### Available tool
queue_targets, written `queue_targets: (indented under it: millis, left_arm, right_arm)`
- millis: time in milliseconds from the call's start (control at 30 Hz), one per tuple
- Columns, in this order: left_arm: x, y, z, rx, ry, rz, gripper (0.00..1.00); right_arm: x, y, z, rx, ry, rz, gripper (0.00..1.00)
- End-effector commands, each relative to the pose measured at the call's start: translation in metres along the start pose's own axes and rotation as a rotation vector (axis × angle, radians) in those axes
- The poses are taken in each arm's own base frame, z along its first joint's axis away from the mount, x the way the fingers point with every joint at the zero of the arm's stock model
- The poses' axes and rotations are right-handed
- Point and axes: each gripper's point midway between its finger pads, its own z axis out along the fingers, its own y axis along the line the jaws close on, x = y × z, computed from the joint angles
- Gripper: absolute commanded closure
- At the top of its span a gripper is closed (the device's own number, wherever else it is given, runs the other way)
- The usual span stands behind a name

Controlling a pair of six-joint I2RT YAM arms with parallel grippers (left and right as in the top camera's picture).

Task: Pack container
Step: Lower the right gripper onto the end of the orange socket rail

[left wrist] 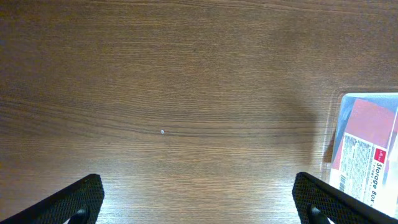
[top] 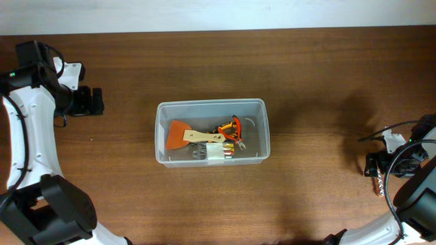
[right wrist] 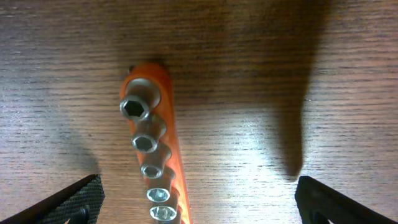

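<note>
Left gripper (top: pixel 99 101), upper left: wide open, empty. Container (top: pixel 204 103) sits mid-frame w/ scraper (top: pixel 180 134) + pliers (top: pixel 232 128) already in. Right gripper (right wrist: pixel 199 200), far right, is also spread wide and empty, over an orange socket rail (right wrist: pixel 154 146), prob still to pack.

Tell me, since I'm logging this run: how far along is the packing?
Done: the clear rectangular plastic container holds an orange wooden-handled scraper and orange-handled pliers. In hand: nothing; the left gripper and right gripper are both open, the right over an orange rail of silver sockets. Left: that rail lies on the wooden table, outside the container.
</note>
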Motion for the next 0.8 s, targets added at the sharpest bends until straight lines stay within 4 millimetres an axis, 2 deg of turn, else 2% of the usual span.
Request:
queue_targets:
  millis: [0,400,767]
  left_arm:
    - [0.0017,0.0008,0.0043,0.014,0.008,-0.019,0.01]
    - [0.0016,0.0008,0.0043,0.014,0.008,-0.019,0.01]
    - [0.0016,0.0008,0.0043,0.014,0.008,-0.019,0.01]
  right_arm:
    - [0.0005,0.0028,0.0078,-0.021,0.009,-0.010,0.01]
    - [0.0002,-0.0022,0.0125,0.003,0.023,-0.012,0.00]
    - [-0.0064,0.0075,0.0155,0.051,0.072,-0.080,0.01]
